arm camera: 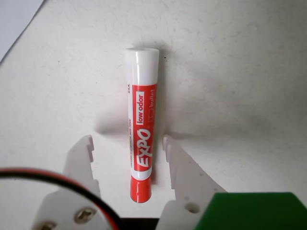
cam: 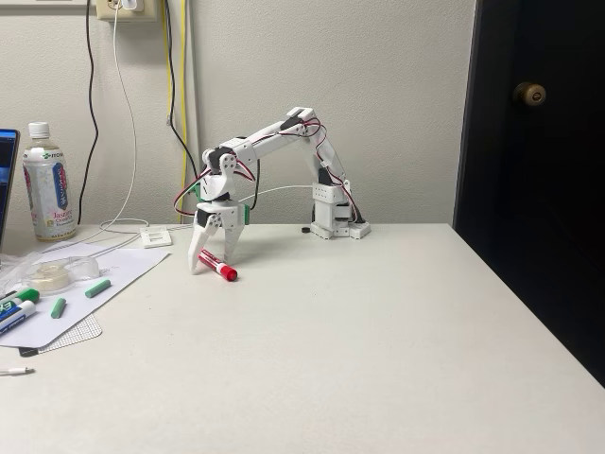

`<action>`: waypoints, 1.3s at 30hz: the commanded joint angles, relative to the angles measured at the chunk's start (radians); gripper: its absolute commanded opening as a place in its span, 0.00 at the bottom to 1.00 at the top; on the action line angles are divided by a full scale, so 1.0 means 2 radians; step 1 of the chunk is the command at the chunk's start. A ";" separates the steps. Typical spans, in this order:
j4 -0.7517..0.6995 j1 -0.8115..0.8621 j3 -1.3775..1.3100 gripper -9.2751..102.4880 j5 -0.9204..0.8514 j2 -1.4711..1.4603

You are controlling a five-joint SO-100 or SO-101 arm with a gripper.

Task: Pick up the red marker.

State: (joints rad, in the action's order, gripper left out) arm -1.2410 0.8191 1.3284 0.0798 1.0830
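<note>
in the wrist view we see the gripper (arm camera: 127, 143) spread apart w/ the red marker (arm camera: 142, 122) lying between its two white fingers (arm camera: 82, 151), one on each side, neither touching the barrel as far as we can tell. the marker's long axis runs straight away from the camera, roughly parallel to the fingers, so the closing direction is across the barrel, which is what we want. the red end sits low in the frame, deep in the gap nr the palm, and the white end points out beyond the fingertips. the barrel looks a bit closer to the right-hand finger in this view than the left

in the fixed view the gripper (cam: 210, 265) is down at the table (cam: 378, 340) w/ the red marker (cam: 217, 266) flat on the surface at its tips, red end poking out to the right. the marker lies well apart from the paper sheet (cam: 66, 284) and the green-capped marker (cam: 19, 298) at the left edge, and the bottle (cam: 47, 184) stands further back by the wall

we judge the next move is simply to clamp the jaws, since the pincer is already straddling the marker; a squeeze nr the red end may let the white end tip down on lifting
</note>
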 commanded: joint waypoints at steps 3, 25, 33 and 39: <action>0.008 0.002 -0.002 0.24 -0.003 -0.001; -0.009 -0.002 -0.005 0.08 -0.008 0.055; -0.058 -0.028 -0.009 0.08 0.013 0.153; -0.165 -0.058 -0.113 0.08 0.041 0.160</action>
State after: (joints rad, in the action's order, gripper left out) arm -1.4864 0.7271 1.2210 0.1396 1.3376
